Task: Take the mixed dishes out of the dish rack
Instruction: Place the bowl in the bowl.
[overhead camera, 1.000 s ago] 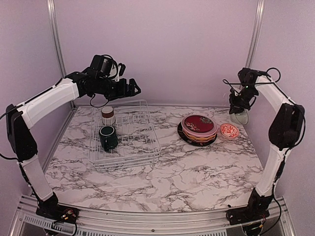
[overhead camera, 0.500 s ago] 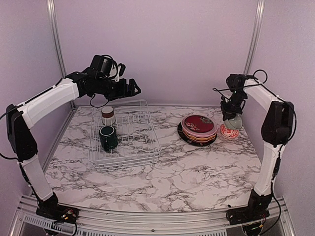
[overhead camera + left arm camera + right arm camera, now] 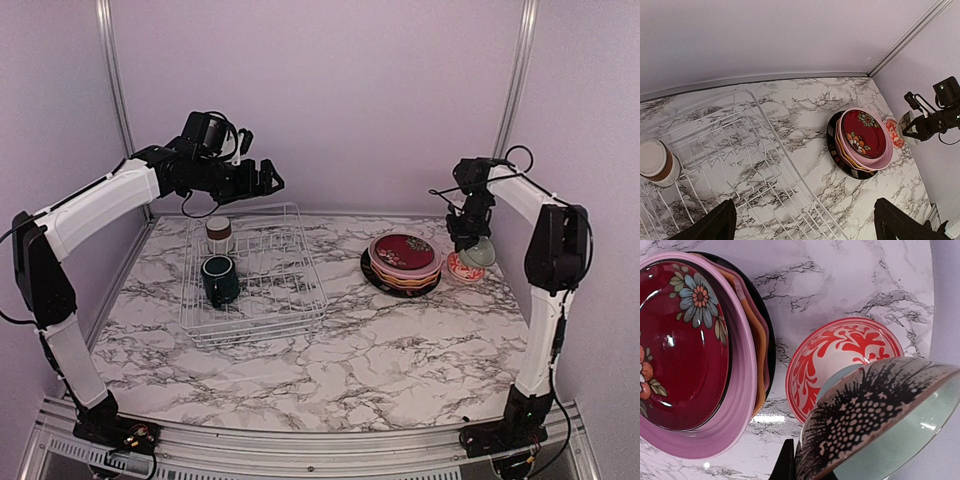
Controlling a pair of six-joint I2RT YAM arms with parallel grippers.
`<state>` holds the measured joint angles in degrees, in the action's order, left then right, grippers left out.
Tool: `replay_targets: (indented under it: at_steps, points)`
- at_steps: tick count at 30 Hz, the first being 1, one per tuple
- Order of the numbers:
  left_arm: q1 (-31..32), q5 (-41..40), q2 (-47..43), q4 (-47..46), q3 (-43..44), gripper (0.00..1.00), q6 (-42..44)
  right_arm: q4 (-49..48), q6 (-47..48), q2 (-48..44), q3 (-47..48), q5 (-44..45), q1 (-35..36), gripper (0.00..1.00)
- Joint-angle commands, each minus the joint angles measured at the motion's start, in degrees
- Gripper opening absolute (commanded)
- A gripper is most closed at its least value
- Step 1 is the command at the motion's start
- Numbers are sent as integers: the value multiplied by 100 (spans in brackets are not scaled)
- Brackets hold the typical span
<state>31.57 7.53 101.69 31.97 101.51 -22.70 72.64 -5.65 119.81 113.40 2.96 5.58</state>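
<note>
Marble-veined table [image 3: 380, 350], pale lilac walls behind. The dish rack [image 3: 255, 275] is set below the left gripper [image 3: 268, 178], whose fingers are spread wide with nothing between them, well above the wires. A stack of plates [image 3: 403, 265] is seen on the table just left of the right gripper [image 3: 470, 238]. It is topped by the floral red plate [image 3: 863, 134], with pink, yellow and black rims showing beneath. The dark green mug [image 3: 220, 280] is kept inside the rack, below the left fingers, with the white-and-brown cup [image 3: 218, 233] stood just behind it. The pale green bowl [image 3: 875, 410] is pinched at its rim between the closed right fingers and held tilted, its dark speckled outside turned to the wrist camera. Directly beneath it the pink-white floral bowl [image 3: 840, 357] is set on the table. Whether the two bowls touch cannot be told.
</note>
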Motion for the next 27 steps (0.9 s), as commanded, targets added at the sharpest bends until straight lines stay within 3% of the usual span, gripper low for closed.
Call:
replay_targets:
  at_steps: [1, 13, 20, 27]
  points:
    - [-55, 70, 50, 74, 158, 99, 72, -109, 89, 159, 146, 189, 44, 0]
    - [-81, 56, -9, 79, 87, 99, 75, -171, 117, 313, -86, 487, 109, 0]
    - [-90, 47, -47, 74, 41, 99, 86, -188, 108, 320, -72, 492, 116, 18]
    - [-99, 38, -86, 68, -6, 99, 95, -179, 104, 280, -64, 416, 121, 21]
